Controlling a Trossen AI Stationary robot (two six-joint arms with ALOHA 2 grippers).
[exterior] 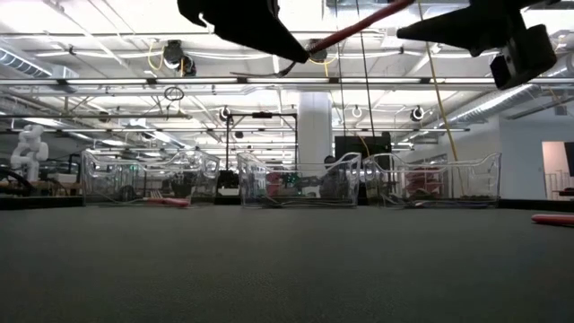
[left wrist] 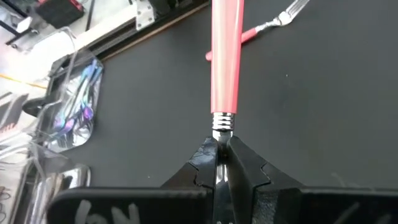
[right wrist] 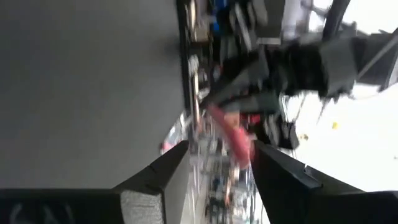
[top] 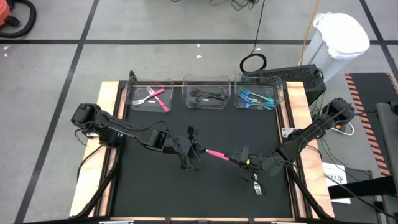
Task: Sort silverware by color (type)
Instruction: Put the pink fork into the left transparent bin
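Observation:
My left gripper [top: 189, 149] is above the table's middle, shut on a pink-handled utensil [top: 216, 153] whose handle points toward the right arm. My right gripper [top: 239, 157] is open and faces it. In the right wrist view the pink handle's free end [right wrist: 235, 142] shows in the gap ahead of the open fingers; I see no touch. Both grippers are high above the table in the low view. A second pink-handled fork [left wrist: 261, 28] lies flat on the mat near the right arm. Three clear bins at the far edge hold pink [top: 154, 98], black [top: 207, 96] and teal [top: 255, 98] pieces. My left gripper pinches the utensil between its two fingers [left wrist: 242, 158] at the silver neck [left wrist: 222, 124], just past the pink handle's ribbed collar. The head is hidden between the fingers. The fingers lie along the utensil. The handle [left wrist: 226, 62] sticks straight out ahead, lifted clear of the table [exterior: 359, 22].
The black mat [top: 205, 193] is bare around the near and middle parts. The loose fork's silver head [top: 256, 185] lies by the right arm's forearm. The bins line the far edge. Cables and a white bin stand beyond the table's far right corner.

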